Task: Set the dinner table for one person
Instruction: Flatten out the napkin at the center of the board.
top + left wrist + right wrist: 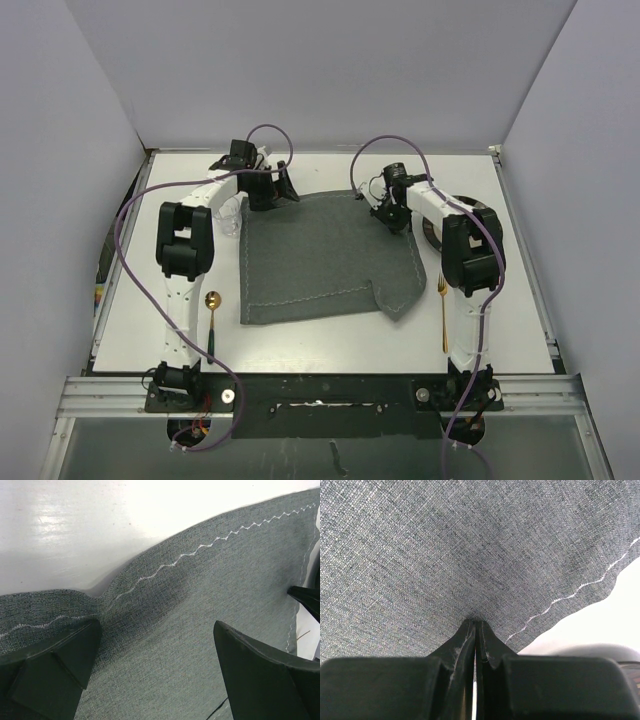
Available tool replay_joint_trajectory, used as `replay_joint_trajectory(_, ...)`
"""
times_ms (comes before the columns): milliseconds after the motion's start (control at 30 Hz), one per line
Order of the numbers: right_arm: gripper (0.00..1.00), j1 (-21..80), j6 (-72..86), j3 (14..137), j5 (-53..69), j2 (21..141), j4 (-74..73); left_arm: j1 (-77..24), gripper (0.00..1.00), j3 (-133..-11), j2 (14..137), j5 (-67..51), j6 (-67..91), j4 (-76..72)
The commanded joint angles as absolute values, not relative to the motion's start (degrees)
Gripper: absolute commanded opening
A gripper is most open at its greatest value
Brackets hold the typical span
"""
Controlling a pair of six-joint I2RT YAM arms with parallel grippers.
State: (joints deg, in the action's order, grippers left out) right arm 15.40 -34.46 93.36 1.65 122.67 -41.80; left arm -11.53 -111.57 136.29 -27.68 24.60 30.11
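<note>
Right tool (475,626) closed, tips pinching grey placemat (445,545), white zigzag stitching (580,591), dinner table (620,612) lower right

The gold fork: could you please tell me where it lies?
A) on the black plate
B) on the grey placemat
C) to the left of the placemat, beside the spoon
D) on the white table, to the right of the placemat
D: the gold fork lies on the bare white table, right of the grey placemat; the gold spoon lies on the left side.
</note>
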Motion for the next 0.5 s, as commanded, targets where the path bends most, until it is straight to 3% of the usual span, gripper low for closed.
replay_joint_trajectory(0, 0.0, 15.03, -33.44, 92.23, 1.07, 122.78, -38.84, -11.49, 0.98, -115.91, 139.15, -27.45, 24.72, 28.97)
replay_joint_trajectory(467, 0.0, 12.85, -33.18, 92.98, 1.27, 124.54, -37.88, -11.32, 0.98, -137.77, 156.44, -27.51, 25.73, 31.66)
